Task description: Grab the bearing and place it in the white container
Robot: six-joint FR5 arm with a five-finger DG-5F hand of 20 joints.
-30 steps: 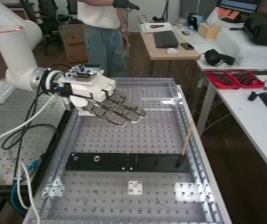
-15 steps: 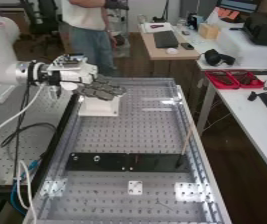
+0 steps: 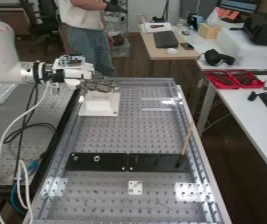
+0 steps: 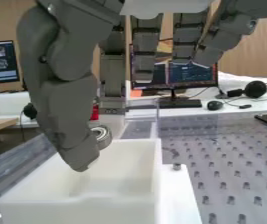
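Bearing (image 4: 102,137) in robot hand (image 3: 101,84), near container (image 3: 98,106) on bench (image 3: 110,136) beyond flat plates (image 3: 109,165)

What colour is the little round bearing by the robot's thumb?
The bearing is silvery grey, and the wrist view shows it best.

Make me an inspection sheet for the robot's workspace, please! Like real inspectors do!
Surface: metal bench, full of small holes.
Job's things: bearing at the thumb, just above the rim of the white container; not inside yet.
Clutter: black plates lying flat; thin stick standing at a slant; small white plate.
Hand: the hand holds the bearing.
Cables: white cable and black cables hang beside the bench.
Surroundings: red trays on a white side table.
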